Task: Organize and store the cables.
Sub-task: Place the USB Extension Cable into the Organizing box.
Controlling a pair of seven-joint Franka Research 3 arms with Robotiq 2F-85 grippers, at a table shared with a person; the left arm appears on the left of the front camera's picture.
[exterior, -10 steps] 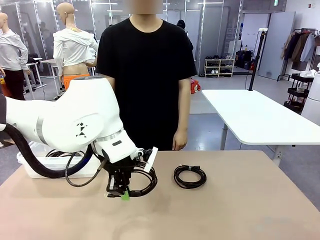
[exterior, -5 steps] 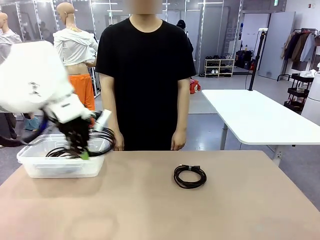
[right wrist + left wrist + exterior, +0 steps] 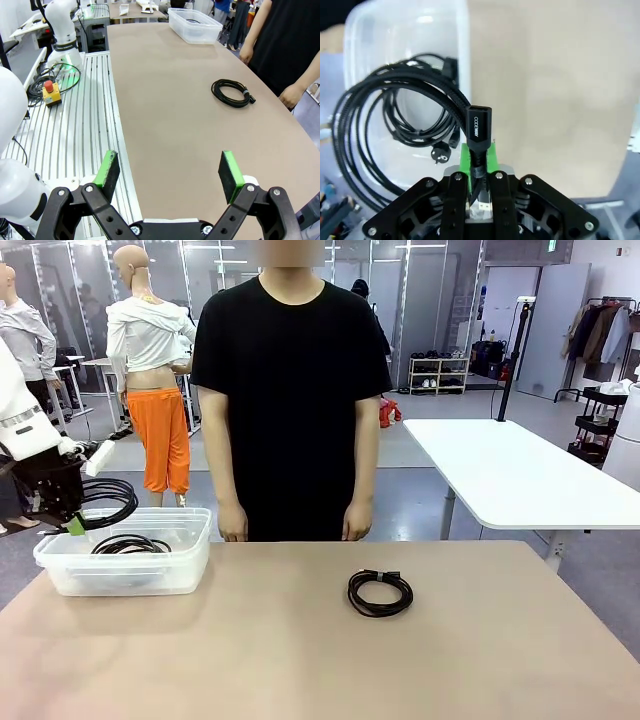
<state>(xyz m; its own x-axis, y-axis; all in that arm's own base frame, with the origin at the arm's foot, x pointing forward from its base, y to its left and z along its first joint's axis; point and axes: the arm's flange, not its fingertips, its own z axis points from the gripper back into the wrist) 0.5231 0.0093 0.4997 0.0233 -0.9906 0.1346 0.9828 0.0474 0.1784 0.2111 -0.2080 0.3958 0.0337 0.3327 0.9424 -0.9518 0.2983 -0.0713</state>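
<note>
- Presently the left gripper (image 3: pixel 479 156) is clamped on a cable coil (image 3: pixel 112 502) just behind its plug (image 3: pixel 479 127), so the loops hang above the clear bin (image 3: pixel 120 578).
- A second coil (image 3: pixel 131 544) is already stored inside.
- The right gripper (image 3: pixel 170 172) is held apart, unloaded; a third coil (image 3: pixel 380 593) is left mid-table.

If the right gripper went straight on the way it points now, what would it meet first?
Most likely the bare table: the right gripper, jaws open, aims at a clear stretch of its top. The coiled cable lies off that line, to one side.
</note>
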